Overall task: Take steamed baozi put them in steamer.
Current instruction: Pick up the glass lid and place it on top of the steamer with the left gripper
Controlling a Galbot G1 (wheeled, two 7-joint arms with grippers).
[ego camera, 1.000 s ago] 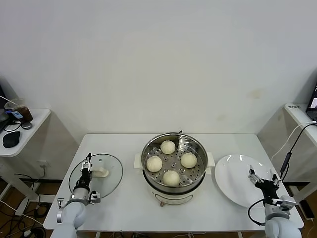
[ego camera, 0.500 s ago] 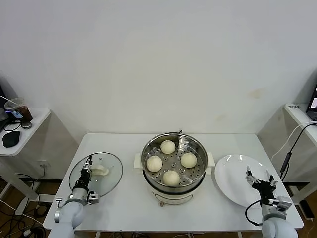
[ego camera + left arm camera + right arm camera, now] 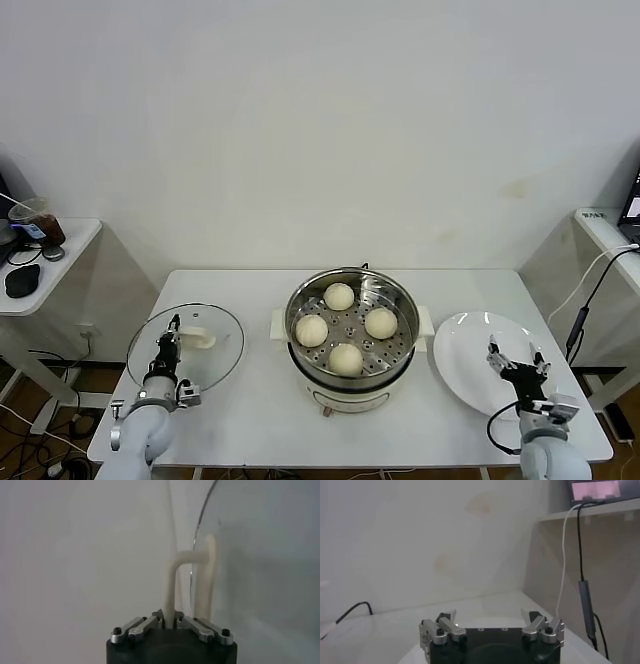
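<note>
Four cream-white baozi lie in the steel steamer on its perforated floor: one at the back, one on the left, one on the right and one at the front. My left gripper is shut on the cream handle of the glass lid, left of the steamer. The left wrist view shows the handle clamped in the gripper, with the lid glass beside it. My right gripper is open and empty over the white plate. It also shows in the right wrist view.
The steamer stands mid-table on a cream base with side handles. A side table with a cup and a dark mouse is at the far left. A shelf with a hanging cable is at the right.
The lid has shifted left with my left gripper holding its handle. My right gripper has moved a little left and farther over the plate.
</note>
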